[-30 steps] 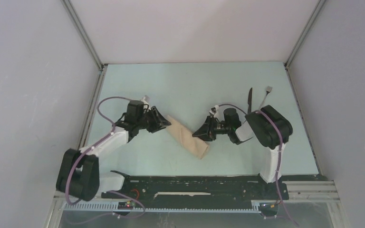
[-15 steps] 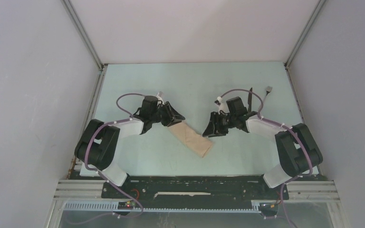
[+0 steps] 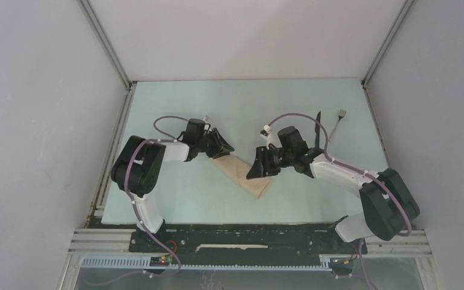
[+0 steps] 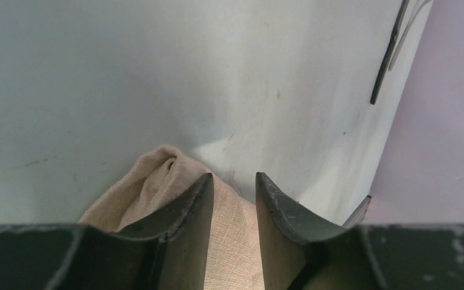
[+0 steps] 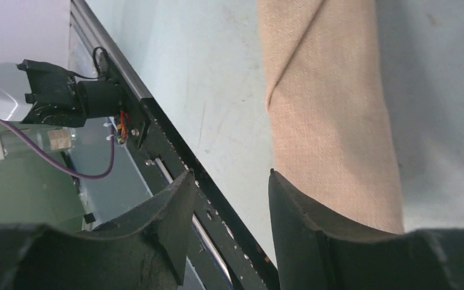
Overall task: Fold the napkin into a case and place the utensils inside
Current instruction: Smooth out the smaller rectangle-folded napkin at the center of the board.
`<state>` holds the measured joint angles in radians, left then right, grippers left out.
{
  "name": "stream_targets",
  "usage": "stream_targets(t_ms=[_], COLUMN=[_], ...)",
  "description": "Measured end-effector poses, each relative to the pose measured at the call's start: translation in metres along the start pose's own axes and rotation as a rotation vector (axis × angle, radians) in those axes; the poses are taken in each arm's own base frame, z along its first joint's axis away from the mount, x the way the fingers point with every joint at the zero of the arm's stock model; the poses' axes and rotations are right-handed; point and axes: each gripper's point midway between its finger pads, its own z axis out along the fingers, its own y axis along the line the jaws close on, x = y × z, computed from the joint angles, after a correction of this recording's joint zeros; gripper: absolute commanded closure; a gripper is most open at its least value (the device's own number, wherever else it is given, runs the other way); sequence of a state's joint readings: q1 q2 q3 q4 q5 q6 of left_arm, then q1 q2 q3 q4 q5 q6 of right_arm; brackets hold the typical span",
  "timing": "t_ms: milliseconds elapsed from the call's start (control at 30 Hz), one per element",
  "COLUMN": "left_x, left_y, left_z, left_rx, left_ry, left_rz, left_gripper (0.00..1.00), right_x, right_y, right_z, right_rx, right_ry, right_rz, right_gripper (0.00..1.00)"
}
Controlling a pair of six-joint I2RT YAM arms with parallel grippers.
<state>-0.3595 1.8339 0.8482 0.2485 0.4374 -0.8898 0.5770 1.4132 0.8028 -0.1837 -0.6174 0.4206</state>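
— Where is the case (image 3: pixel 241 174) now, and how does it look?

— It lies flat near the middle of the pale, smooth table (image 3: pixel 217 103), slanting from far-left to near-right. It is a narrow oblong of beige-tan cloth with a fine woven grain, and one folded edge crosses it diagonally (the right wrist view shows this fold best). The far-left end is bunched up into a soft, rounded hump.

— And the left gripper (image 3: pixel 220 148)?

— Its dark, curved fingers are at that bunched end. They stand a little apart and cloth shows in the narrow gap. I cannot tell whether they nip a fold or only rest on it.

— The right gripper (image 3: pixel 257 170)?

— It is over the near-right part of the case. Its fingers are apart and nothing is between them; the cloth passes beside and under one finger.

— The utensils?

— The thin black knife (image 3: pixel 318 128) and the light grey fork (image 3: pixel 339 120) lie just beside each other at the far right of the table, well apart from the case.
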Motion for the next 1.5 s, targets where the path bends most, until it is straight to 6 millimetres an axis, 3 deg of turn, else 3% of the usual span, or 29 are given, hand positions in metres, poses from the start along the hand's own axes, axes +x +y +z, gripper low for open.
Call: stream_targets(t_ms=[100, 200, 267, 333, 467, 533, 667, 733, 800, 933, 1033, 1233, 1400, 1500], left_x=[-0.005, -0.004, -0.006, -0.011, -0.023, -0.021, -0.005, -0.009, -0.012, -0.013, -0.014, -0.017, -0.017, -0.016], left_y=[-0.003, -0.005, -0.016, -0.033, -0.051, -0.038, 0.014, 0.013, 0.011, 0.012, 0.009, -0.02, -0.06, -0.076], left_z=[0.0, -0.009, -0.022, -0.036, -0.051, -0.046, -0.022, -0.017, -0.017, -0.018, -0.024, -0.049, -0.094, -0.112], left_rx=[-0.008, -0.024, -0.014, 0.016, 0.055, 0.027, -0.091, -0.064, -0.066, -0.082, -0.096, -0.044, 0.047, 0.088], left_ry=[-0.001, 0.001, -0.007, -0.034, -0.106, -0.117, -0.056, -0.046, -0.055, -0.048, -0.046, -0.078, -0.159, -0.178], left_rz=[0.037, 0.063, 0.085, 0.105, 0.132, 0.119, 0.054, 0.033, 0.038, 0.051, 0.066, 0.098, 0.166, 0.209], left_gripper=[0.56, 0.54, 0.53, 0.53, 0.53, 0.53, 0.53, 0.53, 0.52, 0.52, 0.51, 0.46, 0.45, 0.43], right_x=[0.003, 0.03, 0.052, 0.051, 0.04, 0.024, 0.0, 0.006, 0.018, 0.062, 0.08, 0.075, 0.051, 0.021], right_y=[-0.001, -0.028, -0.046, -0.046, -0.03, -0.007, 0.038, 0.043, 0.034, -0.006, -0.025, -0.037, -0.075, -0.105], right_z=[0.013, 0.025, 0.027, 0.026, 0.022, 0.018, 0.014, 0.02, 0.03, 0.047, 0.049, 0.037, 0.016, 0.004], right_rx=[-0.062, -0.06, -0.026, -0.033, -0.008, -0.023, -0.127, -0.159, -0.161, -0.081, -0.011, 0.088, 0.245, 0.335], right_ry=[-0.01, 0.022, 0.062, 0.054, 0.042, 0.02, -0.043, -0.03, -0.003, 0.095, 0.134, 0.094, 0.014, -0.047], right_rz=[0.024, 0.122, 0.193, 0.207, 0.159, 0.101, -0.004, -0.003, 0.028, 0.137, 0.179, 0.152, 0.24, 0.315], right_gripper=[0.44, 0.44, 0.44, 0.44, 0.42, 0.42, 0.43, 0.43, 0.43, 0.43, 0.43, 0.43, 0.43, 0.43])
